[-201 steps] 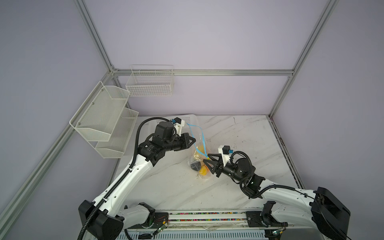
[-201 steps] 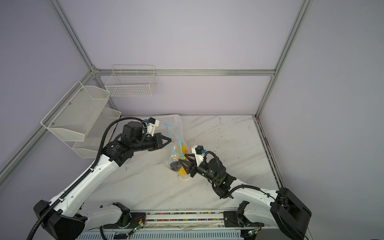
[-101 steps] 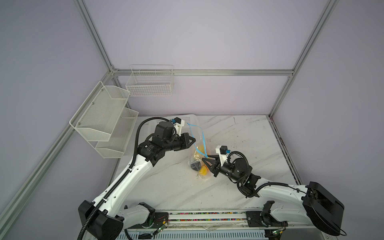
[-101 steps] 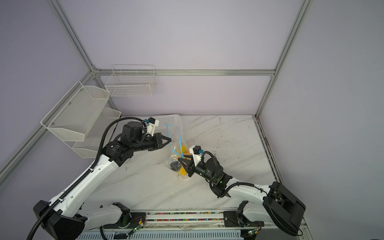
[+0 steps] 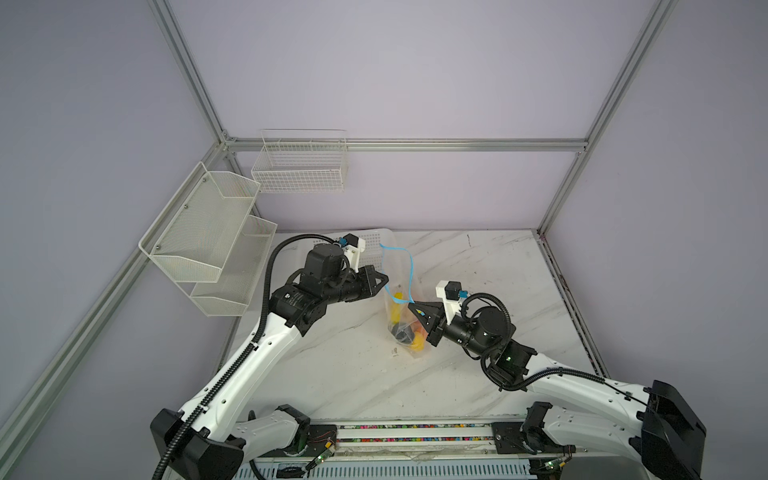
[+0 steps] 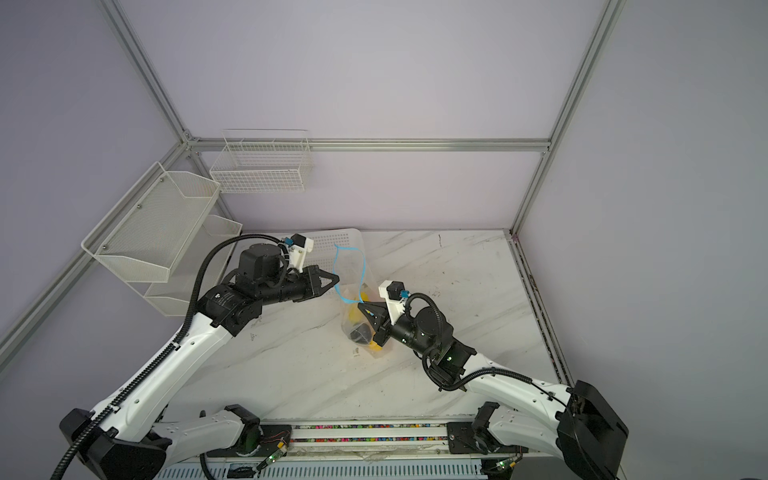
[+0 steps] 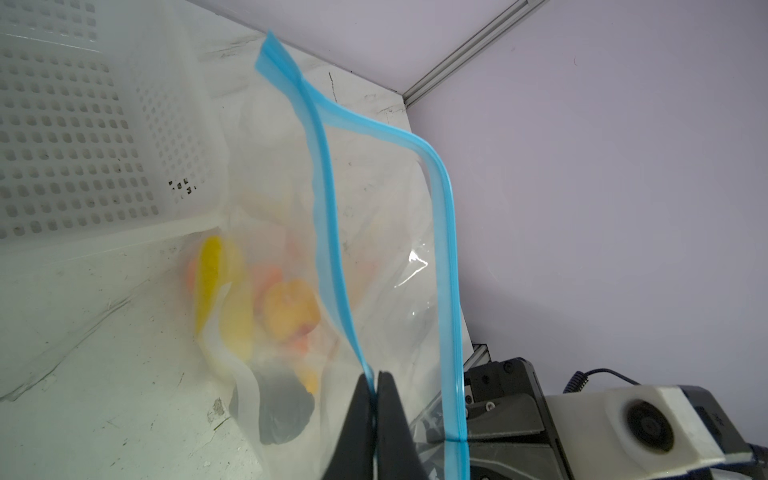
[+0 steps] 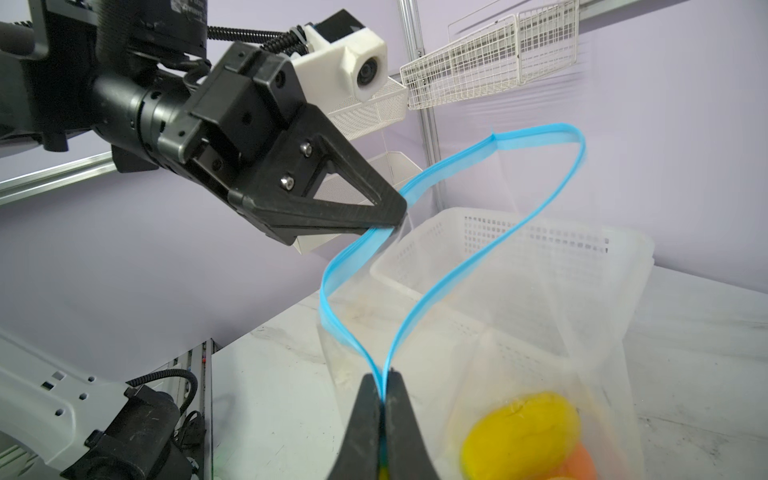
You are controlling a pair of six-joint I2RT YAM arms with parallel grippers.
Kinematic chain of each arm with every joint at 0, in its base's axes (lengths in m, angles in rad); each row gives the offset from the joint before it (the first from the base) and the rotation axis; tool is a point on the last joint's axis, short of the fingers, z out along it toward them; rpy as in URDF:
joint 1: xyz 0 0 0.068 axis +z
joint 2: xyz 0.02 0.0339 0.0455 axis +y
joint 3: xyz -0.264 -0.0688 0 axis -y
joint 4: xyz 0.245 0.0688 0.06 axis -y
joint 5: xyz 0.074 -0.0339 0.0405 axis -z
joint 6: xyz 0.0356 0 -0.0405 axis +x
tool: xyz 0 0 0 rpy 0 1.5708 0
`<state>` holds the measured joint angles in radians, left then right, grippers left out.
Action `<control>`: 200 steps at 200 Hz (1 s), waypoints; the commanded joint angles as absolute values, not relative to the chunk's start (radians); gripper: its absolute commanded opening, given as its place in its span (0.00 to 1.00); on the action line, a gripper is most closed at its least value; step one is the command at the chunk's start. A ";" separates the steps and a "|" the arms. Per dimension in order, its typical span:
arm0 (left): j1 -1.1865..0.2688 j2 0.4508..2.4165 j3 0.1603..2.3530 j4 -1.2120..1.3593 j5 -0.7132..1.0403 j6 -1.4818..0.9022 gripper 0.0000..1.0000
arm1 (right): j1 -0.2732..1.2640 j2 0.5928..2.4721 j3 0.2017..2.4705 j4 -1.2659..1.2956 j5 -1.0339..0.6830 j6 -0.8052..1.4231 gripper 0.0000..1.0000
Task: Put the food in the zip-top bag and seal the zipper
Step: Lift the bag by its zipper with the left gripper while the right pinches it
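Through the cloudy wall of the zip-top bag (image 7: 386,232) the food (image 7: 286,307) is a blur of yellow, orange and dark shapes, too small to count in both top views, and picture edges cut off the left tool (image 7: 376,376) and right tool (image 8: 382,376) behind their tips.

A: What's different from a second ago?
B: The right jaws. They stood apart beside the zip-top bag (image 8: 540,332); now they have edged in and pinched together on one end of its light-blue zipper (image 8: 536,135).
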<state>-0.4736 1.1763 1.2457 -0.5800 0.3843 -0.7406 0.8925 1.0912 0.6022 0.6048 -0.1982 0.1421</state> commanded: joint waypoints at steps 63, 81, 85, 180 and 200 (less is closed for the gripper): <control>-0.464 1.053 1.368 -0.731 0.254 -0.585 0.60 | 0.897 1.114 0.941 0.124 -0.331 -0.137 0.02; -0.446 1.033 1.428 -0.784 0.227 -0.535 0.69 | 0.895 1.163 1.037 0.030 -0.368 -0.210 0.00; -0.442 1.032 1.440 -0.794 0.223 -0.524 0.69 | 0.896 1.177 1.060 0.012 -0.376 -0.226 0.00; -0.339 0.969 1.512 -0.838 0.197 -0.311 0.93 | 0.880 1.381 1.300 -0.183 -0.524 -0.526 0.00; -0.320 0.985 1.500 -0.815 0.198 -0.288 0.96 | 0.854 1.413 1.327 -0.230 -0.548 -0.564 0.00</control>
<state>-0.3439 0.9798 1.4914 -0.8562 0.2096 -0.3710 0.8814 1.3849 1.2854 -0.1669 -0.4862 -0.4465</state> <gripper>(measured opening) 0.950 0.051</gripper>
